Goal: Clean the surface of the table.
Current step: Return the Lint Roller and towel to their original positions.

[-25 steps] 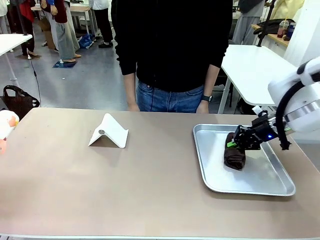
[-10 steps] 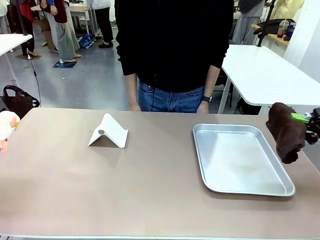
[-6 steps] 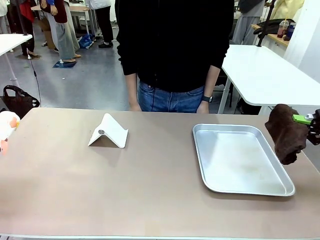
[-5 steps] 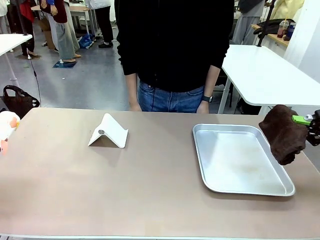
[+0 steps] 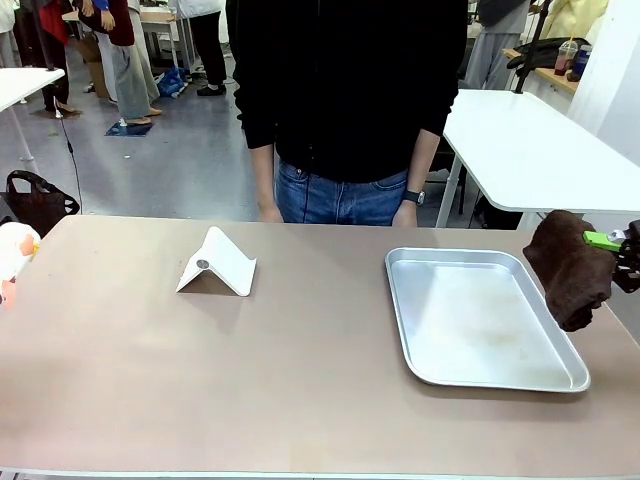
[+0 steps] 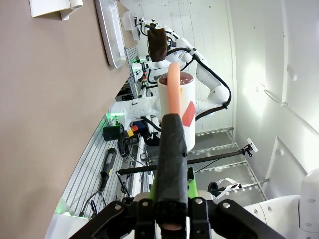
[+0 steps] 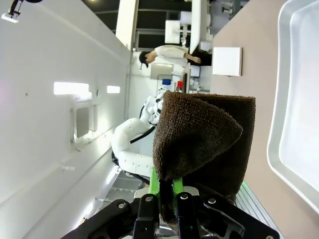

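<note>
In the left wrist view, the left gripper (image 6: 172, 195) is seen clamped on a black rod (image 6: 172, 149) with a salmon-pink end (image 6: 173, 89). 1 green pad is pressed to each side of the rod. In the right wrist view, the right gripper (image 7: 167, 199) is seen pinched tight on a fold of a brown cloth (image 7: 204, 139), which is bunched above the 2 fingers.

From the front, the table (image 5: 250, 360) is seen spread across the whole lower picture, its brownish-beige top bare along the near edge. A silver tray (image 5: 480, 320) is set on its right part, with nothing lying in it. The brown cloth (image 5: 570, 265) is held raised off the surface just beside the tray's right rim, at the table's right end. It is gripped by the right gripper (image 5: 625, 245), of which little more than 1 green pad (image 5: 600, 239) and some black housing can be made out at the picture's edge.

A white folded stand (image 5: 218, 262) is placed left of the middle, well apart from the tray. The white and salmon-pink head of the rod in the left gripper is cut off by the left edge.

At the far side, a person (image 5: 345, 100) in a black top and jeans is stood against the table, with 2 hands (image 5: 265, 213) lowered to its far edge. A glossy white table (image 5: 520, 150) is seen behind on the right.
</note>
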`<state>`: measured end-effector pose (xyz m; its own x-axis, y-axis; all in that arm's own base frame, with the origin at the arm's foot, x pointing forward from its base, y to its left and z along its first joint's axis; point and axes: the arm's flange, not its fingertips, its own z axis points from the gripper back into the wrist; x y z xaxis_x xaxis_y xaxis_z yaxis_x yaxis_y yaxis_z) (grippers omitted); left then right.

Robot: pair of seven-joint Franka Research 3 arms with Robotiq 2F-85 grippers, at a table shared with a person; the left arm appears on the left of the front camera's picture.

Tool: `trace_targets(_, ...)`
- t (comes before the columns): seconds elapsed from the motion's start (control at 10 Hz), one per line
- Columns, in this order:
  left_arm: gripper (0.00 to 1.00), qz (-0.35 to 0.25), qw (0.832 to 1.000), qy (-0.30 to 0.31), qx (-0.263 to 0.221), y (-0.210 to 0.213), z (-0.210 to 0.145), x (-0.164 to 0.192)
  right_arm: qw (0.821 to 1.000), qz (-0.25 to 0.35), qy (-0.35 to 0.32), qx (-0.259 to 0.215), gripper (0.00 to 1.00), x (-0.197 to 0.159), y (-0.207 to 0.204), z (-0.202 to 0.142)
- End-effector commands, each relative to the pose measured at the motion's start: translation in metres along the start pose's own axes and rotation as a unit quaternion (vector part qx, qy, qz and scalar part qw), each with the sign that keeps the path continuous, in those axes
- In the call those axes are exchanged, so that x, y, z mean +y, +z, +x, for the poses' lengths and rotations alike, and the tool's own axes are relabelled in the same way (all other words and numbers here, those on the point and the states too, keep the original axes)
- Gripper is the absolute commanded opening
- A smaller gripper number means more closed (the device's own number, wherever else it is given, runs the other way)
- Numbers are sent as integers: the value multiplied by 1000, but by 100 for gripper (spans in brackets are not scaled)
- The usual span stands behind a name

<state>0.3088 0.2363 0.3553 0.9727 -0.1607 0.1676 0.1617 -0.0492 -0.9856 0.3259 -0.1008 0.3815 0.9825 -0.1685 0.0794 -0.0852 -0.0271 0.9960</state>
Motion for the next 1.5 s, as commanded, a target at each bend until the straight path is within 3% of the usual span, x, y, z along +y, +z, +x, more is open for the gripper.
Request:
trace_targets(0.0, 22, -9, 1000, -2, -4, 6, 0, -16, 1000, 8, 7, 5, 11, 3, -1, 1)
trace_targets(0.4, 22, -9, 1000, -2, -4, 6, 0, -16, 1000, 0, 0, 0, 11, 0, 0, 0)
trace_targets(0.5, 22, 0, 1000, 0, 0, 0, 0, 0, 999, -26, 4, -29, 11, 6, -1, -11)
trace_targets(0.7, 22, 97, 993, -44, 51, -65, 55, -62, 995, -84, 59, 4, 11, 41, -83, 4)
trace_targets(0.9, 22, 144, 984, -62, 88, -139, 85, -105, 988, -138, 72, 11, 11, 48, -158, 31)
trace_targets(1.2, 22, 244, 962, -59, 104, -225, 97, -135, 970, -217, 106, 13, 11, 41, -264, 26)
trace_targets(1.4, 22, 327, 935, -75, 119, -277, 98, -132, 948, -280, 150, -6, 11, 27, -318, 9)
